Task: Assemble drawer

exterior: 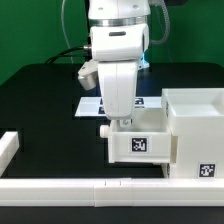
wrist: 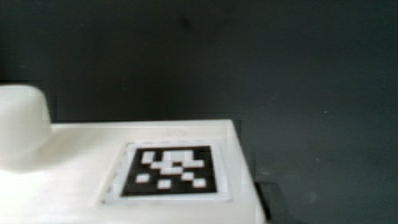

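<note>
White tray [exterior: 140, 147]: seated partway in the housing [exterior: 195, 135] at the exterior view's right, tag facing outward, presumably for sliding home.
Hand [exterior: 117, 124]: lowered onto the tray's top edge; finger state cannot be told.
Surface [exterior: 40, 95]: black, carrying both.

No readable words, numbers or brands, only black-and-white square tags, one on the tray [exterior: 140, 146] front, one on the housing [exterior: 196, 135] front, some on the marker board [exterior: 90, 104], tag [wrist: 173, 171] close in wrist view
</note>
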`<state>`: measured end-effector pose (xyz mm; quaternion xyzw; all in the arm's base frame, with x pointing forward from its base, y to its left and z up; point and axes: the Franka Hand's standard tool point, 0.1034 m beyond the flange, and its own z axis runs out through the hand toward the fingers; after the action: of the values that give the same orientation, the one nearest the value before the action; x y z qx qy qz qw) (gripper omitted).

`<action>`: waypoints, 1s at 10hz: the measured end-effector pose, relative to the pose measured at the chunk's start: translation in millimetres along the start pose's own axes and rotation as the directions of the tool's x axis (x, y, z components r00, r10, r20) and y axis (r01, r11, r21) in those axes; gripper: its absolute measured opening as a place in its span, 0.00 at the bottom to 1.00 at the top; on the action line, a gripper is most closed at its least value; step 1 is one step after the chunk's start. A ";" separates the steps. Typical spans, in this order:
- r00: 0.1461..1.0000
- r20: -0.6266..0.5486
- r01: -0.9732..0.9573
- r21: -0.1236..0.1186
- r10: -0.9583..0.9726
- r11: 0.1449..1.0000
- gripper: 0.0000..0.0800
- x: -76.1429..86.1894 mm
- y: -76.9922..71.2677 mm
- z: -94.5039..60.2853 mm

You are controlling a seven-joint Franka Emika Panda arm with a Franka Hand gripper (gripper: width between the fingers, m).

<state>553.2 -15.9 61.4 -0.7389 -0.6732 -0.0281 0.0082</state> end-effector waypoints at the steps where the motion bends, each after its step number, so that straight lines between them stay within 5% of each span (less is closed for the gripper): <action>1: 1.000 0.000 0.008 0.002 -0.008 1.000 0.05 0.2 -0.8 0.7; 10: 0.997 0.018 0.074 -0.011 -0.074 0.997 0.05 0.3 0.3 0.9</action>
<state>553.5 -15.6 60.6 -0.7137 -0.7000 -0.0257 -0.0030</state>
